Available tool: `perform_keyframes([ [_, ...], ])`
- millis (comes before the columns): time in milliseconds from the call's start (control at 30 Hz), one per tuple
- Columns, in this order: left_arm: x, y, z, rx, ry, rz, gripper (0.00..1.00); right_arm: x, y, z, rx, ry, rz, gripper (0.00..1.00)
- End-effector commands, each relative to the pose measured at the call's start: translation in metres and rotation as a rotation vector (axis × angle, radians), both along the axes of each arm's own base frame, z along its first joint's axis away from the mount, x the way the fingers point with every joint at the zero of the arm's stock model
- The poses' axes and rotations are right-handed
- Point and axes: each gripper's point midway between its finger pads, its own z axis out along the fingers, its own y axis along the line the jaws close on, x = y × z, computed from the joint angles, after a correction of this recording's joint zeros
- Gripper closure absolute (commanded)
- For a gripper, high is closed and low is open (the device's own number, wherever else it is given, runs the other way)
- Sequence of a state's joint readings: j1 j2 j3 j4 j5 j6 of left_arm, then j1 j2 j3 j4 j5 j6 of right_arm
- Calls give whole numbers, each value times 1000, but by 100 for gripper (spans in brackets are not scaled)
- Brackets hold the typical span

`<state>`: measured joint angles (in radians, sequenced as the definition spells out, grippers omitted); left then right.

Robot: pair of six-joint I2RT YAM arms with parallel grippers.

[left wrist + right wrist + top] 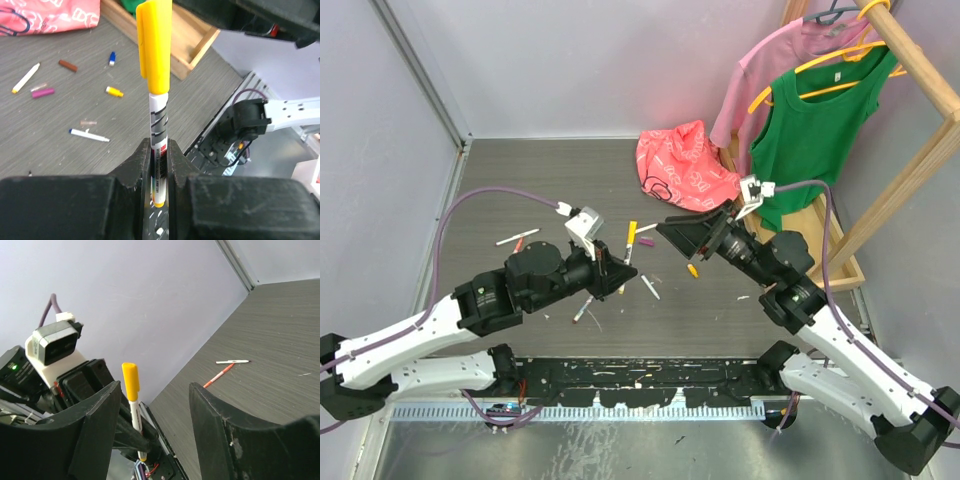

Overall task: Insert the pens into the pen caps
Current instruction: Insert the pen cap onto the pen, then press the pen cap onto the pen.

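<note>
My left gripper (159, 160) is shut on a white pen (159, 125) that stands upright between its jaws. A yellow pen cap (155, 45) sits on the pen's upper end. From above, this capped pen (630, 243) is over the middle of the table, with the left gripper (618, 270) below it. My right gripper (668, 229) is just to its right, open and holding nothing. In the right wrist view the right gripper (155, 410) has wide-apart fingers, and the capped pen (134, 405) shows beyond them. Loose on the table lie a yellow cap (114, 91), a purple cap (42, 93), a brown cap (68, 65), a blue cap (112, 58) and a blue-tipped pen (89, 135).
A pink bag (682, 165) lies at the back of the table. A wooden clothes rack (910, 70) with a green top (815, 130) stands at the right. A white pen (232, 361) and an orange pen (218, 375) lie at the far left.
</note>
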<state>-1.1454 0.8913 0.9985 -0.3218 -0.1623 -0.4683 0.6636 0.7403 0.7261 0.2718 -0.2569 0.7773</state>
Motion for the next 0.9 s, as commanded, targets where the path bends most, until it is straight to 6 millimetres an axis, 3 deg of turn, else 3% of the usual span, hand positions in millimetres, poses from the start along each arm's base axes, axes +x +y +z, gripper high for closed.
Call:
perform_keyframes([
  [0, 5, 5, 6, 41, -12, 24, 100, 5, -1, 34, 55, -51, -26, 38],
  [500, 1, -13, -2, 79, 20, -39, 100, 7, 34, 21, -23, -23, 135, 38],
  [867, 3, -15, -3, 92, 19, -33, 100, 6, 44, 8, -45, 16, 192, 50],
])
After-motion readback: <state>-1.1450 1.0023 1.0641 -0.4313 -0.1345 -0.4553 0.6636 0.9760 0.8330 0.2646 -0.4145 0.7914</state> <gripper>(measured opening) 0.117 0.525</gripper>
